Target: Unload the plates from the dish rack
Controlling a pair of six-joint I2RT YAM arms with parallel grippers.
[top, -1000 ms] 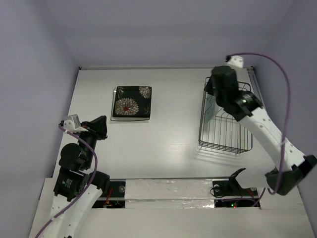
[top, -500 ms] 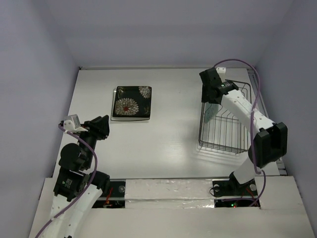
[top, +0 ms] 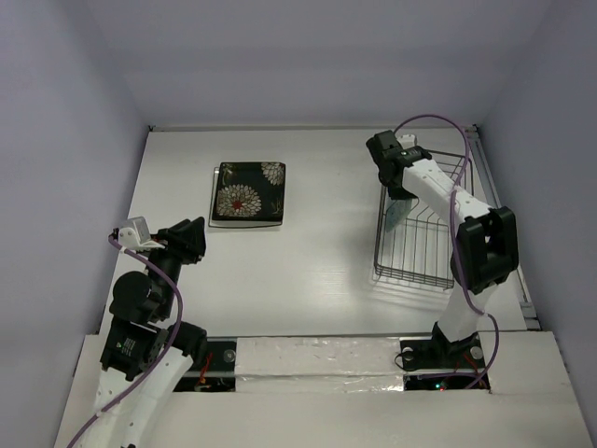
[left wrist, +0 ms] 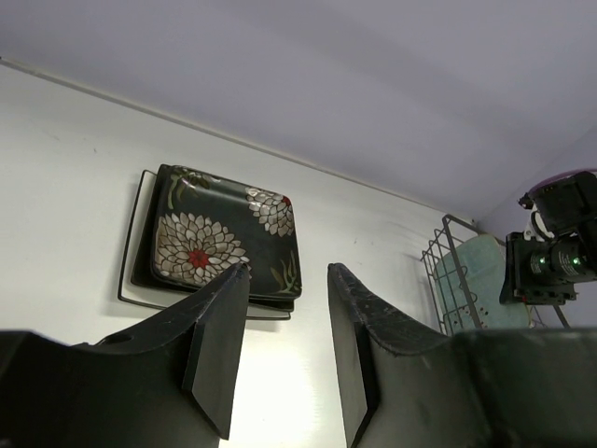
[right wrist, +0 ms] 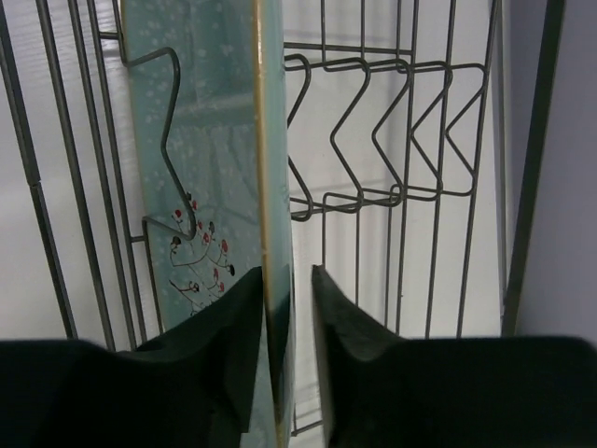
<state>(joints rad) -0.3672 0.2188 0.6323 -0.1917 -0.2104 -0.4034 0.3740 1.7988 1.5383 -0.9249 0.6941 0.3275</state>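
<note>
A pale mint-green plate (right wrist: 210,140) stands on edge in the dish rack (right wrist: 373,140), leaning against a wire divider. My right gripper (right wrist: 286,275) is open and straddles the plate's top edge: the left finger lies against it and a thin gap shows at the right finger. From above, the right gripper (top: 390,182) sits over the mint plate (top: 398,213) at the far left of the dish rack (top: 420,277). The black flowered plate (top: 247,191) tops a stack at the table's left. My left gripper (left wrist: 287,275) hangs open and empty near the flowered plate (left wrist: 219,238).
A white plate edge (left wrist: 140,233) shows under the flowered plate. The rack's other slots (right wrist: 410,112) hold nothing. The right arm's elbow (top: 485,247) stands over the rack's right side. The back wall runs close behind the rack.
The right arm has folded in over the rack and its gripper has come down astride the mint plate, jaws narrowing. The left gripper has opened a little.
</note>
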